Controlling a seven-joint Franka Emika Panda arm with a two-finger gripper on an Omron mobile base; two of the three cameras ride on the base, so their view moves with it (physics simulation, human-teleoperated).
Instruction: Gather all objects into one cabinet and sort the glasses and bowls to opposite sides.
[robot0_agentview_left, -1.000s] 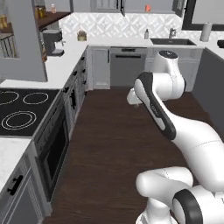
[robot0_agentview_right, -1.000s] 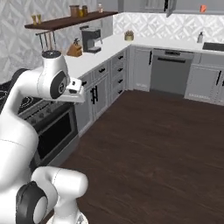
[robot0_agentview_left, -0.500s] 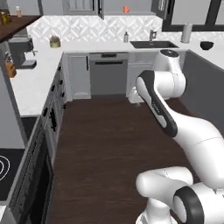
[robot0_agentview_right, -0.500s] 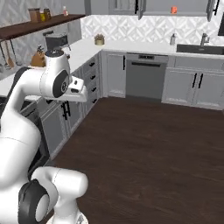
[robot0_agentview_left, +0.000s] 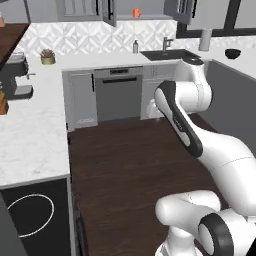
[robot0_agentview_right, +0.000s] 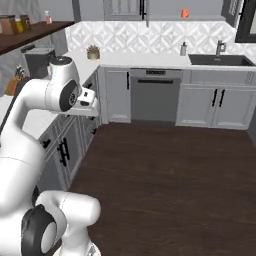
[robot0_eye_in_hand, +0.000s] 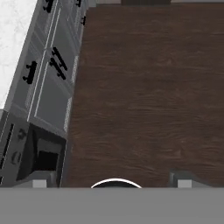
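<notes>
One bright orange mug (robot0_agentview_left: 136, 12) (robot0_agentview_right: 185, 13) stands high on the wall, on the grey shelf beside the wall cabinet (robot0_agentview_left: 82, 8) (robot0_agentview_right: 124, 8), whose door (robot0_agentview_left: 110, 12) hangs ajar. A dark bowl (robot0_agentview_left: 232, 52) rests on the counter at the far right. My gripper (robot0_eye_in_hand: 111, 183) is open and holds nothing; it points down at the dark wood floor. In the right base view the hand (robot0_agentview_right: 89, 97) hovers beside the left counter's drawers, far from mug and bowl.
A sink (robot0_agentview_left: 165, 53) with a soap dispenser (robot0_agentview_left: 135, 47) (robot0_agentview_right: 183, 49) lies under the cabinet, and a dishwasher (robot0_agentview_left: 117, 93) below that. A coffee machine (robot0_agentview_left: 15, 76) and a stove (robot0_agentview_left: 31, 215) line the left counter. Grey drawers (robot0_eye_in_hand: 48, 83) border the open floor (robot0_agentview_right: 170, 180).
The whole scene has shifted: the base has moved, the stove slid down and left, and the sink wall came nearer. The arm keeps its pose and the gripper stays open.
</notes>
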